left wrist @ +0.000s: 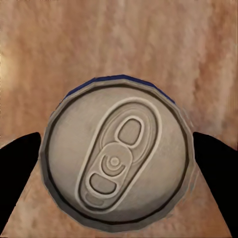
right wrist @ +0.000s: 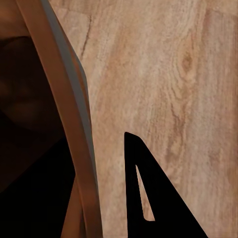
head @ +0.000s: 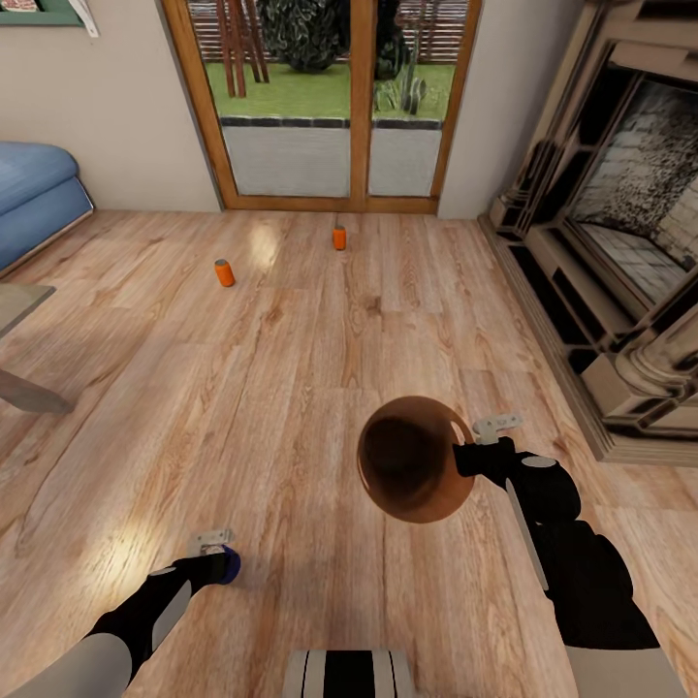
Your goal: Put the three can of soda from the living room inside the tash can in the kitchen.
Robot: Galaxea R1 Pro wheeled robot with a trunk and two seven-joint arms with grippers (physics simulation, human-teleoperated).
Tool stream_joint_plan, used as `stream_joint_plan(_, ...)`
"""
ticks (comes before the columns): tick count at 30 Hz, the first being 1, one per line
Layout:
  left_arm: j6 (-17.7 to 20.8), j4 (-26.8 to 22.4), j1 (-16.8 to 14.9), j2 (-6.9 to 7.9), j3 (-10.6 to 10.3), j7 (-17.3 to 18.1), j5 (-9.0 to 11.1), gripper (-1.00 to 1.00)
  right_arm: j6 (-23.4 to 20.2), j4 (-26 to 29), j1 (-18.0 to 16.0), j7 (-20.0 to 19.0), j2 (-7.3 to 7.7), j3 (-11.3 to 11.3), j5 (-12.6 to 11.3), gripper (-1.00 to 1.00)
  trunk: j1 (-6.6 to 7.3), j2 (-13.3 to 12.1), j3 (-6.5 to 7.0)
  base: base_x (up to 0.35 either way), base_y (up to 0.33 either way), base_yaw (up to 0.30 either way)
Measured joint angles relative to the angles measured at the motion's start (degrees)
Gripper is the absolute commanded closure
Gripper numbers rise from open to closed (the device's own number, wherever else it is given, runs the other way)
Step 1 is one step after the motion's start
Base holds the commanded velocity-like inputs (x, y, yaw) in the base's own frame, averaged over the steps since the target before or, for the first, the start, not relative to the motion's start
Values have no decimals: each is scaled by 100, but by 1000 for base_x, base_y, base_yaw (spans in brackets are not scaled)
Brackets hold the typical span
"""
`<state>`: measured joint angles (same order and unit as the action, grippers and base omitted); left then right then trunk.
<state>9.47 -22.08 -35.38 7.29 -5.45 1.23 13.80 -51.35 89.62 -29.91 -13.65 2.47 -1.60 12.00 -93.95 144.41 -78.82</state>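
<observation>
left tool [head: 221,565] grips blue can [left wrist: 116,156]; right tool [head: 463,456] holds bin [head: 412,460].

The dark blue soda can [left wrist: 116,158], pale pull-tab top up, sits gripped in the left gripper [head: 219,562] above the wood floor [head: 320,330]. Two orange cans [head: 224,272] [head: 339,237] stand upright near the floor's far edge. The trash can [head: 415,458], brown inside, hangs by its rim from the right gripper [head: 465,454].
</observation>
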Motion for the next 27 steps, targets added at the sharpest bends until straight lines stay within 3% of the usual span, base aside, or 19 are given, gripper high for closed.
stream_joint_plan(13, 20, -7, -4, 0, 7, -2, 5, 100, 0, 0, 5, 2, 0, -161, 11, 100, 0, 0, 0, 0, 0, 0)
stream_joint_plan(27, 27, 5, -4, 0, 9, 2, 0, 100, 11, 1, 26, 4, 0, -165, 3, 100, 37, -18, 310, 0, 0, 0)
